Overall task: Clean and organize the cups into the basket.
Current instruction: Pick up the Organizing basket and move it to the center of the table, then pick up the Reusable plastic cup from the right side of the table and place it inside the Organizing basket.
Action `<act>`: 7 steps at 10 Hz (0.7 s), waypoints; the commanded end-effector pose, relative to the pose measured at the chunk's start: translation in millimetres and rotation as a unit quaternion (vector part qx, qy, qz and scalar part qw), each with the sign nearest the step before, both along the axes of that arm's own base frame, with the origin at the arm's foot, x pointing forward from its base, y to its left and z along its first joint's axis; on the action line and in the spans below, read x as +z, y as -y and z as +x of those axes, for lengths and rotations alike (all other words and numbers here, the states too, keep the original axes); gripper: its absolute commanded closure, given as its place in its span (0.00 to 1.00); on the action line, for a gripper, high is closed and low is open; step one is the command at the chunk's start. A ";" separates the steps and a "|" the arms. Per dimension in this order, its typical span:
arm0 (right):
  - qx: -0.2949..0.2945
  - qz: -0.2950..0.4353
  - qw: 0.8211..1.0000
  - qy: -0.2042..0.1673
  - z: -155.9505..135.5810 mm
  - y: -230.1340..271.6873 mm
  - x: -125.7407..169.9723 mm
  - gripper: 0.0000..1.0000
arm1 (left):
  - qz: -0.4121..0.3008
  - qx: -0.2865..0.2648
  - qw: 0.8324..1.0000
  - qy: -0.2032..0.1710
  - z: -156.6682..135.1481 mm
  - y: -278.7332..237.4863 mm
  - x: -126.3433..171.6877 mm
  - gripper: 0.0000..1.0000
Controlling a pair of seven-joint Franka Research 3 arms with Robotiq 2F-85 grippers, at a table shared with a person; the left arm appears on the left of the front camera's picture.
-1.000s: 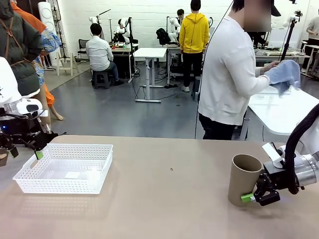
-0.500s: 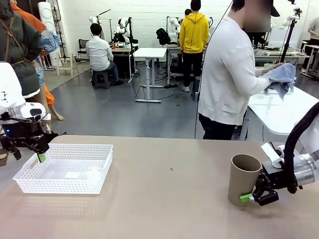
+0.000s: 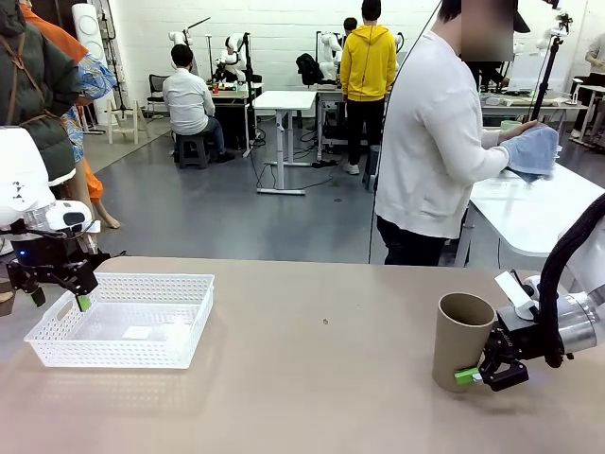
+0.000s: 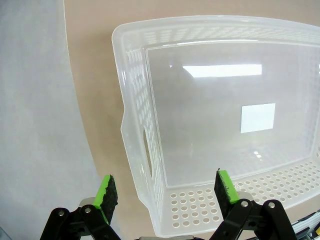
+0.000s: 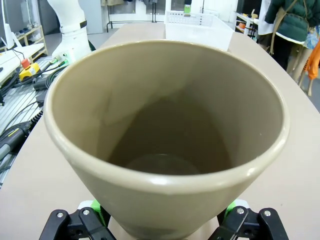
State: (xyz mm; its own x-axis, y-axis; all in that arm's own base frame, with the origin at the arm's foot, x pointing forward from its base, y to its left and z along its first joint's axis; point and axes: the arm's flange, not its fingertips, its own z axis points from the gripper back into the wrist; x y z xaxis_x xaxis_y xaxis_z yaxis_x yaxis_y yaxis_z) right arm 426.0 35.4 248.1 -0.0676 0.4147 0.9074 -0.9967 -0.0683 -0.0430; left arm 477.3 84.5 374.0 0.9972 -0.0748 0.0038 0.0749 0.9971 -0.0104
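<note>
1 kraft-brown paper cup [image 3: 463, 340], tapered and with a rolled rim, is seen upright at the right side of the matte beige table [image 3: 312, 397]. The right gripper [image 3: 484, 376] is held low and sideways at the cup's base, with its 2 green pads spread wide on both sides; it cannot be told whether they touch the paper. The white plastic basket [image 3: 113, 352], with lattice walls and a glossy floor, is placed at the left. The left gripper [image 3: 60, 300] is held above its left end, pointed down, with fingers wide apart and nothing gripped.
</note>
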 end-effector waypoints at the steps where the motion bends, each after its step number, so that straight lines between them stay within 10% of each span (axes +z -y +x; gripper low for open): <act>1: 0.000 0.011 1.000 0.020 0.8 -5.9 -7.0 0.00 | -0.003 -0.008 1.000 0.004 9.8 -3.5 -2.8 0.00; 2: 0.003 0.009 1.000 0.023 0.4 -5.7 -7.2 0.00 | -0.004 -0.008 1.000 0.002 11.5 -4.3 -4.8 0.00; 3: 0.009 0.011 0.999 0.031 0.2 -5.0 -7.9 0.47 | -0.008 -0.008 1.000 -0.004 12.6 -4.7 -5.4 0.17; 4: 0.010 0.012 0.999 0.030 0.0 -4.9 -8.2 0.59 | -0.007 -0.009 1.000 -0.004 12.5 -4.4 -4.7 0.58; 5: 0.010 0.014 0.999 0.031 -0.2 -4.8 -8.3 1.00 | -0.006 -0.010 1.000 -0.003 12.0 -5.0 -4.2 0.76; 6: 0.009 0.014 0.999 0.031 -0.3 -4.6 -8.1 1.00 | -0.004 -0.010 1.000 -0.003 11.6 -6.4 -4.2 1.00; 7: 0.009 0.015 0.999 0.031 -0.7 -4.4 -7.8 1.00 | -0.003 -0.009 1.000 -0.003 10.8 -6.9 -3.4 0.73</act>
